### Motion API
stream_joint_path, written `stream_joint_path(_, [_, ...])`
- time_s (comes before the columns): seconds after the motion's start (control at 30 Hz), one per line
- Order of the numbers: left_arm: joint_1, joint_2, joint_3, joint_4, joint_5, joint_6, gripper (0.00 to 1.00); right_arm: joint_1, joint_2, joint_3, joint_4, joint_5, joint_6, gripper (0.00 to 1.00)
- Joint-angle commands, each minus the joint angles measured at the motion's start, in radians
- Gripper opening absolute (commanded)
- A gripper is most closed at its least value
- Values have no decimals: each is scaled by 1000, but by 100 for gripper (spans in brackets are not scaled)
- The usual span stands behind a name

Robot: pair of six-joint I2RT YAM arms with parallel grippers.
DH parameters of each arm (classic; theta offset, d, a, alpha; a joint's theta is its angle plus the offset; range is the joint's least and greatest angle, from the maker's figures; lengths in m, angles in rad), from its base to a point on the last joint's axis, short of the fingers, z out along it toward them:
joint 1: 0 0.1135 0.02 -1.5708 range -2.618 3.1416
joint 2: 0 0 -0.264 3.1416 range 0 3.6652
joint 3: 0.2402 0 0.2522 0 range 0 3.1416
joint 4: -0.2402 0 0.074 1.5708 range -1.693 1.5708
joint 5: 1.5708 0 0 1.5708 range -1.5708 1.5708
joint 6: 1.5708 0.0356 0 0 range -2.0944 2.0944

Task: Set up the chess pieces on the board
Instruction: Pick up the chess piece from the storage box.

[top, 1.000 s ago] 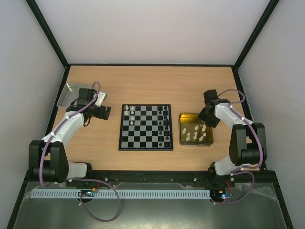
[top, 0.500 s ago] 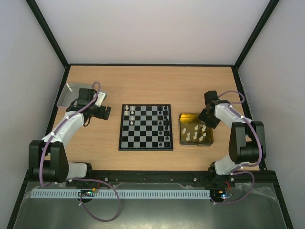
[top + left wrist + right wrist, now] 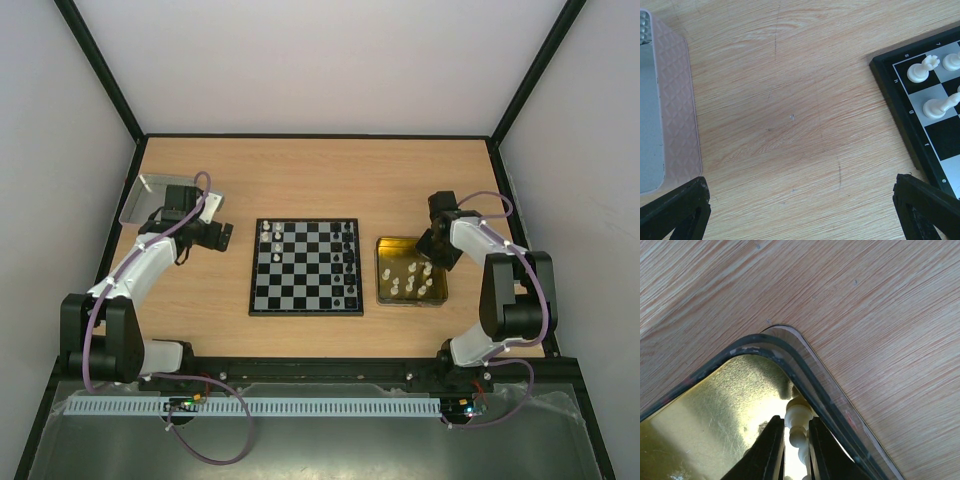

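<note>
The checkered board (image 3: 306,266) lies mid-table, with white pieces (image 3: 267,236) in its left columns and black pieces (image 3: 347,262) along its right. Its corner with three white pieces (image 3: 921,71) shows in the left wrist view. The shiny yellow tray (image 3: 388,296) right of the board holds several white pieces (image 3: 410,277). My right gripper (image 3: 796,436) is down in the tray's far right corner (image 3: 755,347), shut on a white piece (image 3: 797,421). My left gripper (image 3: 226,236) hovers open and empty over bare wood left of the board.
A grey metal tray (image 3: 142,196) stands at the far left, its edge (image 3: 675,120) in the left wrist view. Black frame rails border the table.
The right gripper has shifted slightly over the yellow tray's far right corner. The left arm has not moved.
</note>
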Motion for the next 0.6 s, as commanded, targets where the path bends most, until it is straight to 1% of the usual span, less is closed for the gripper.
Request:
stream_joint_path(0.0, [1, -16, 8, -13, 8, -1, 100, -8, 11, -11, 0, 16, 4, 12])
stream_joint_path(0.17, [1, -16, 7, -12, 8, 0, 100, -8, -5, -1, -8, 31, 4, 9])
stream_joint_path(0.57, [1, -21, 6, -14, 9, -1, 100, -8, -46, 21, -35, 88, -3, 9])
